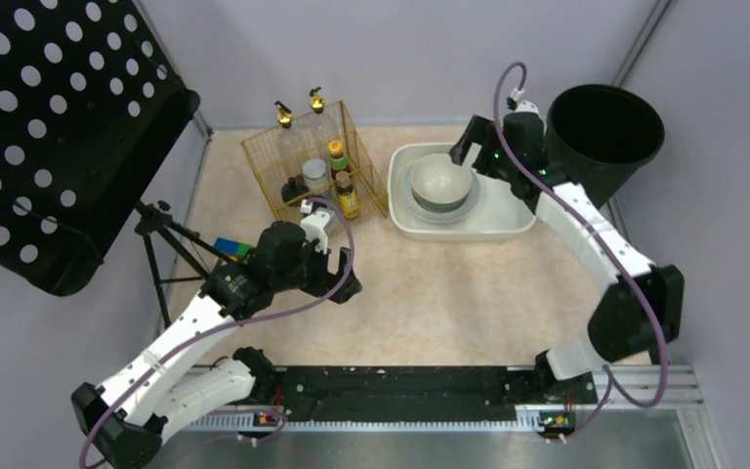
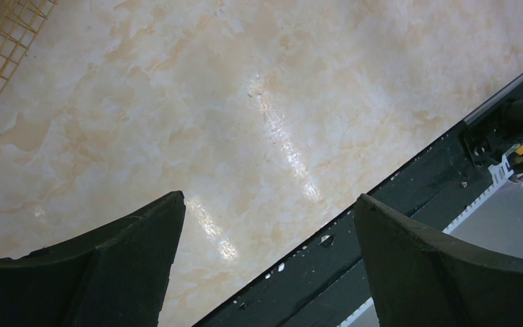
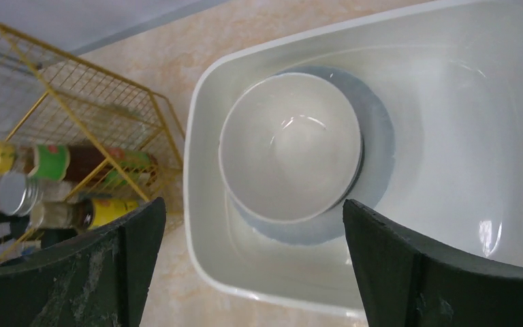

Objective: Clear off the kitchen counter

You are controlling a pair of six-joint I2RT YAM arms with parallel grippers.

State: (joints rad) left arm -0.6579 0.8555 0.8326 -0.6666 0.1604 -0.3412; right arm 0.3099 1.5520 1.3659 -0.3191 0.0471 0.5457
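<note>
We logged right gripper (image 3: 248, 211) jaws apart over the bowl (image 3: 289, 146) in the white tub (image 3: 449, 102), upper middle of top view. Left gripper (image 2: 269, 201) apart too, over kitchen counter (image 1: 430, 283), mid-frame. Risk, we judged: fingers clipping bowl rim on retreat, tipping it.

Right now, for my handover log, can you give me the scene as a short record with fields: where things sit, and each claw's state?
kitchen counter: marble top, grey walls around
white tub: far side, holds a grey plate with a pale bowl on it
wire rack: left of the tub, bottles inside
black bin: far right corner
left claw: open, empty, over the counter
right claw: open, empty, above the tub
</note>
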